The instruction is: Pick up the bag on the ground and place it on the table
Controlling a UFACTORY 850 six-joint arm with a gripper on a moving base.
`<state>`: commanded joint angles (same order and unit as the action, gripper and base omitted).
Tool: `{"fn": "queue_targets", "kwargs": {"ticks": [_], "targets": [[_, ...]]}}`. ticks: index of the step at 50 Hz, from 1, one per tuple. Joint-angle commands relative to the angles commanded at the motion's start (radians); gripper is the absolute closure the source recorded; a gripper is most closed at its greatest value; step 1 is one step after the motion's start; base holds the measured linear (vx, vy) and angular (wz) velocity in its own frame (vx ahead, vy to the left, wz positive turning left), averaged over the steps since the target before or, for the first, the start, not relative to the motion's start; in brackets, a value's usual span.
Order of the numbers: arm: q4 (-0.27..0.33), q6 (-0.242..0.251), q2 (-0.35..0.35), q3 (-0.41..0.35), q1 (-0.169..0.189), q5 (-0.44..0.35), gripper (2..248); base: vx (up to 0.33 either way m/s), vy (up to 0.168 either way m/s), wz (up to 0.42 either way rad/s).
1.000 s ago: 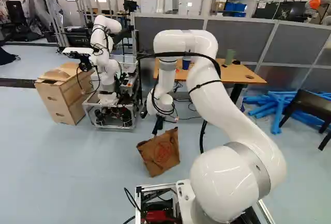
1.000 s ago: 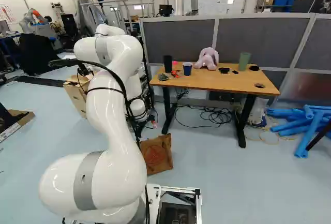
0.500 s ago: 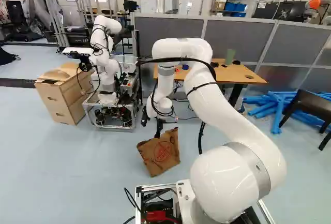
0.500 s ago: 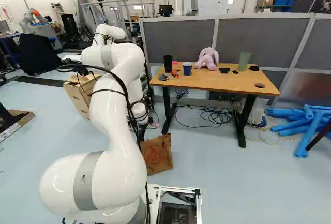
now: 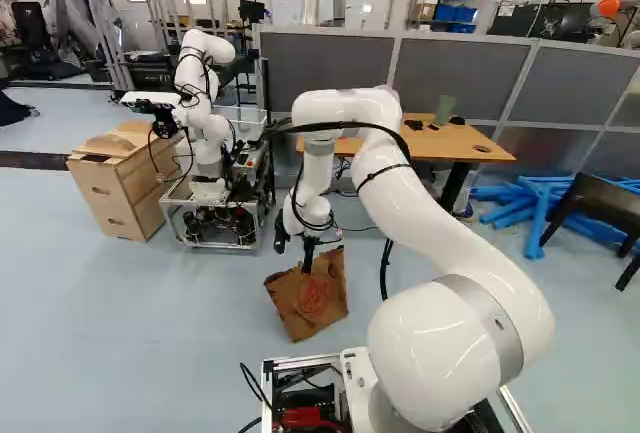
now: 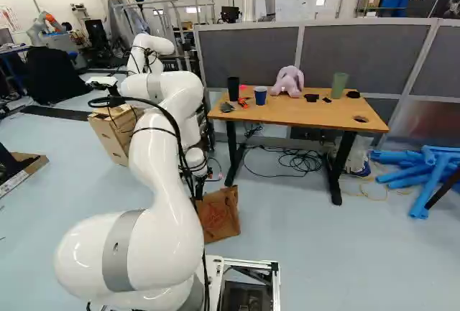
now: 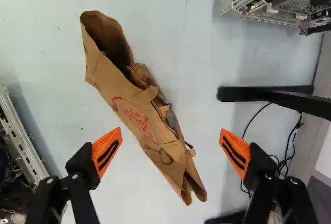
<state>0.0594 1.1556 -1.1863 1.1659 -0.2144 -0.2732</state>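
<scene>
Jaws spread wide over the brown bag (image 7: pixel 139 115), gripping nothing

The jaws stand released and wide open, pointing down, with their orange pads (image 7: pixel 107 151) well apart and nothing clasped between them. Floor (image 7: pixel 207 182) shows between each pad and the bag in the wrist view. The bag rests on that floor just below the jaws, its narrow end nearer them, its gaping mouth (image 7: pixel 107 35) farther off. Above the jaws, the white arm (image 5: pixel 440 223) arches back to its base. Beyond them and to their right is the counter (image 6: pixel 287 112), bearing a blue cup (image 6: pixel 260 95), a black cup (image 6: pixel 233 88), a green cup (image 6: pixel 339 85) and a pink plush toy (image 6: pixel 289 81). Left of the jaws stands another robot (image 5: pixel 205 133), and past it a wooden box (image 5: pixel 115 188).
</scene>
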Motion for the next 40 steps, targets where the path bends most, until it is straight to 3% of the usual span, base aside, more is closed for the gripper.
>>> {"fn": "queue_targets", "kwargs": {"ticks": [40], "targets": [[0.000, 0.000, -0.150, 0.125, 0.000, 0.000, 3, 0.000, 0.000, 0.000]]}}
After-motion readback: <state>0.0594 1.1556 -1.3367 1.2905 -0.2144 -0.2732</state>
